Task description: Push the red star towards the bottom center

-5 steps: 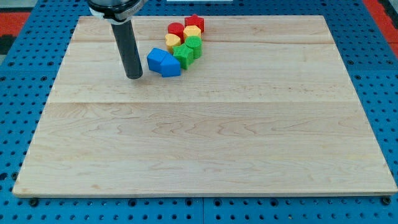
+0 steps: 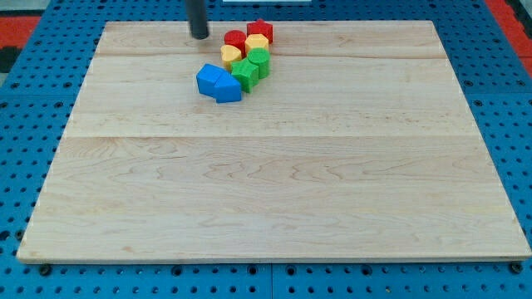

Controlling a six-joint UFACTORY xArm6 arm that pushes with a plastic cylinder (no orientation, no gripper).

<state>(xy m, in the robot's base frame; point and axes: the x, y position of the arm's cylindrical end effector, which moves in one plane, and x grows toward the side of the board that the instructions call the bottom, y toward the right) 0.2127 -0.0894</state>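
Red star [image 2: 260,31] near top edge, right of centre-left cluster: touching yellow block [image 2: 257,42], red block [image 2: 235,39] just beside. Light, rigid, likely slides easily; notched sides may spin it. Best pushed from its left side. No gripper, just rod: my tip [image 2: 199,36] near top edge, left of red block, apart. Wooden board [image 2: 266,191] wide open toward bottom edge.

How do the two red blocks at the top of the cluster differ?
The red star-shaped block lies at the cluster's top right end; the rounder red block lies lower and to its left. The star shows points; the other looks smooth-edged. The rounder one is nearer my tip. Both touch yellow blocks on the wooden board.
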